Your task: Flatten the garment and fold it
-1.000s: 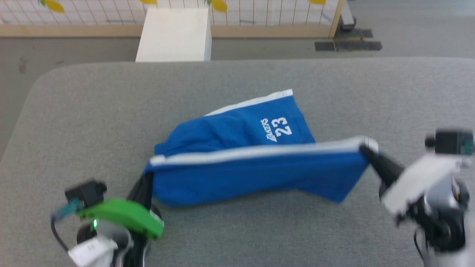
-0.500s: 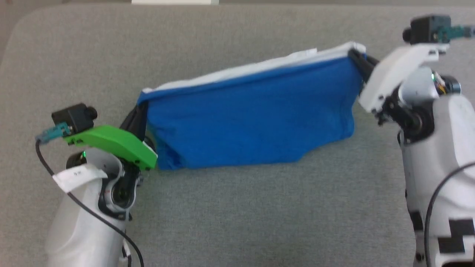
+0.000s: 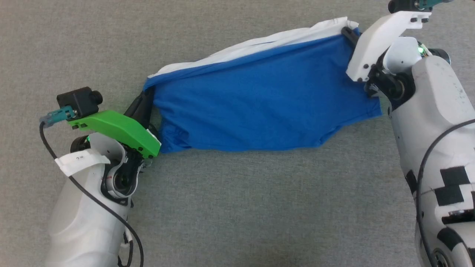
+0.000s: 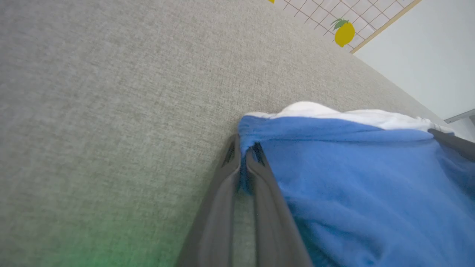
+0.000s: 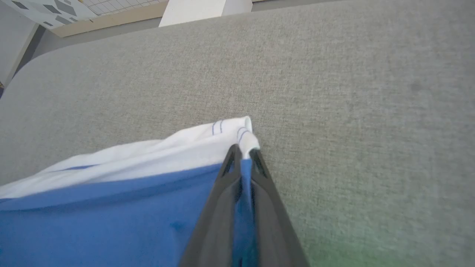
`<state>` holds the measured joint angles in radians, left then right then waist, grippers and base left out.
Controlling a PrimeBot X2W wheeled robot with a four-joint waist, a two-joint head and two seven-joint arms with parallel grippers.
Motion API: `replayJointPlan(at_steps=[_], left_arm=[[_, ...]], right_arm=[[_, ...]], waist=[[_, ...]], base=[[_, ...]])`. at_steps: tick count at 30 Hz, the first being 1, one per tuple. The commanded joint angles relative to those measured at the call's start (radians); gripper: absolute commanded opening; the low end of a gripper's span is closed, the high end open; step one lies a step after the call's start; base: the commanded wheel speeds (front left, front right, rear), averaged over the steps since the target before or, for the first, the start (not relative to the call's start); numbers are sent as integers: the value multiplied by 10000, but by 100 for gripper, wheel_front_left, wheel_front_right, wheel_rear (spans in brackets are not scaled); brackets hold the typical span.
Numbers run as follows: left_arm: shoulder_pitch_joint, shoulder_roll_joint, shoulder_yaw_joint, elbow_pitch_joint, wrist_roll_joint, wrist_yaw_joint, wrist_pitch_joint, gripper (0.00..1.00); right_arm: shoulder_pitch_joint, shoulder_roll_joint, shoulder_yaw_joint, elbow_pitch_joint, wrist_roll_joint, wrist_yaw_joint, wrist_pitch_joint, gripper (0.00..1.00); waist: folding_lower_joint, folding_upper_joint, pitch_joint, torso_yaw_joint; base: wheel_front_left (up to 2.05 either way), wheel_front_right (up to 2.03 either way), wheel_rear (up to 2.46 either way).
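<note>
The garment hung stretched over the grey surface, the left gripper clamped tight on 1 upper corner and the right gripper pinching the other, white trim uppermost

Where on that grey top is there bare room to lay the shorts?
The widest bare patch of the grey surface lies below the garment, between the left arm and the right arm. Another lies at the upper left, beyond the left gripper. It is crowded at the garment's ends, where that gripper and the right gripper pinch its corners.
</note>
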<state>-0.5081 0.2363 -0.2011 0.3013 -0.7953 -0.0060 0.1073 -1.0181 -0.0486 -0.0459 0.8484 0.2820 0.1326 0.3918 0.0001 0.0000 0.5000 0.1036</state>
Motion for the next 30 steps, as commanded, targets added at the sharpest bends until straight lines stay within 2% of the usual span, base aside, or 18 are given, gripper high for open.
replayJointPlan(at_steps=[1,3,4,5,6,7,8,14,17,20,25,30], left_arm=[[-157,9,16,126,-127,-42,-20,0],[-178,-4,8,202,-154,-67,-29,0],[-180,-7,3,230,-166,-74,-28,1],[-179,-11,6,254,-187,-85,-31,38],[-168,-11,7,275,-203,-85,-23,100],[-147,-11,7,286,-214,-77,-23,100],[-125,-12,5,287,-224,-63,-12,100],[181,43,269,1,-327,132,-262,100],[499,296,480,-355,19,391,-818,100],[987,798,386,-894,1111,522,-1982,100],[2073,1462,-95,-1492,2940,918,-3283,100],[3024,1404,-396,-2039,3750,1262,-3587,100]], right_arm=[[-250,-16,147,234,20,-19,-201,0],[-401,-16,357,523,79,-19,-536,0],[-466,-16,520,602,144,-19,-694,6],[-527,-16,627,734,257,-19,-844,13],[-578,-16,714,855,321,-19,-933,32],[-641,-16,808,999,376,-19,-1046,98],[-692,-16,865,1104,417,-19,-1135,100],[-889,-16,975,1491,669,-19,-2076,100],[-852,-38,792,1700,126,-19,-2505,100],[-662,-259,862,1890,-906,-19,-2485,100],[-138,-270,1016,2286,-2041,-19,-1050,100],[393,-135,1108,2362,-2601,-19,600,100]], waist=[[-1,0,78,99],[-1,0,17,101],[-1,0,-24,101],[-1,0,-80,93],[-1,0,-136,82],[-1,0,-227,67],[-1,0,-296,60],[-1,0,-1014,-12],[-1,0,-1522,-58],[-1,0,-2009,-85],[-1,0,-2524,-97],[-1,0,-2618,76]], base=[[0,0,0],[0,0,0],[0,0,0],[0,0,0],[0,0,0],[0,0,0],[0,0,0],[0,0,0],[0,0,0],[0,0,0],[0,0,0],[0,0,0]])
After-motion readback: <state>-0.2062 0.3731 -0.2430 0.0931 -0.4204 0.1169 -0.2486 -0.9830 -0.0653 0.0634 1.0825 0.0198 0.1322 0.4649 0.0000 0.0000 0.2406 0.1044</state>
